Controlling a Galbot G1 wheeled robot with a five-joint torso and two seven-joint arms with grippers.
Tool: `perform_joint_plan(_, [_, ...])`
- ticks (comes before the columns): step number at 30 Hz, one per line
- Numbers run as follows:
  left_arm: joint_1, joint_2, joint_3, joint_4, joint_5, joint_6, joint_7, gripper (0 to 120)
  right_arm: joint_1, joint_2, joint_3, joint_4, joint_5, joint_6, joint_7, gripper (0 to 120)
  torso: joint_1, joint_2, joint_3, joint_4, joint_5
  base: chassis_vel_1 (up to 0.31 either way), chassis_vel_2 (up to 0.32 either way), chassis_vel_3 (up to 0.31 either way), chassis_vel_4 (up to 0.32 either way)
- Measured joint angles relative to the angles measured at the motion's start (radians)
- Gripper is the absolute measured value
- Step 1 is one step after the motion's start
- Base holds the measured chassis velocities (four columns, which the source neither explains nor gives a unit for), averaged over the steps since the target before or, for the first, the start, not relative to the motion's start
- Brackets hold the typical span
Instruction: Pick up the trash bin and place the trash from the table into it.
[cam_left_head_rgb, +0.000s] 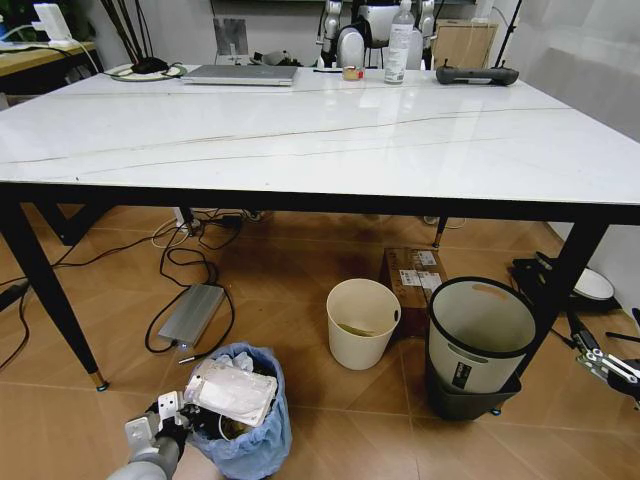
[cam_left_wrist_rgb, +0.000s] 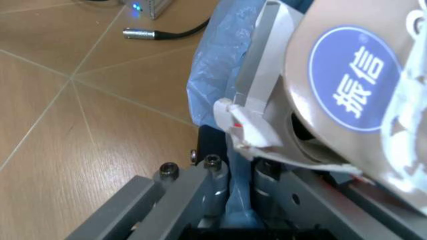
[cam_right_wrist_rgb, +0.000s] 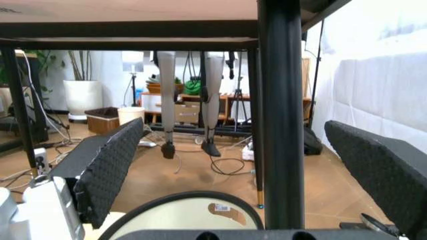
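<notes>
**Left gripper on the bin's rim, right arm low**

Down on the floor at the left, the left gripper (cam_left_head_rgb: 172, 418) pinches the blue-bagged rim of the trash bin (cam_left_head_rgb: 243, 440), which stands upright, mouth up, before the table (cam_left_head_rgb: 320, 140), trash (cam_left_head_rgb: 232, 390) heaped inside. Over at the right, beside the grey-and-black bin (cam_left_head_rgb: 478, 345), the right gripper (cam_right_wrist_rgb: 247, 175) has its pads (cam_right_wrist_rgb: 107, 170) spread wide.
</notes>
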Motion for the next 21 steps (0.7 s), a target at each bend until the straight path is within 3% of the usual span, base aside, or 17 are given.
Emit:
perform_joint_plan(9, [0.001,0.000,0.001,-0.001,0.001,0.000,0.001,1,0.000,0.000,0.000,0.000,0.000,0.000,0.000,100,0.000,0.001,0.000,0.0000,0.0000,0.000,0.000,0.000,0.000])
perform_joint_plan(21, [0.002,0.000,0.000,-0.006,0.002,0.000,0.004,45,0.000,0.000,0.000,0.000,0.000,0.000,0.000,100,0.000,0.001,0.001,0.0000,0.0001,0.000,0.000,0.000,0.000])
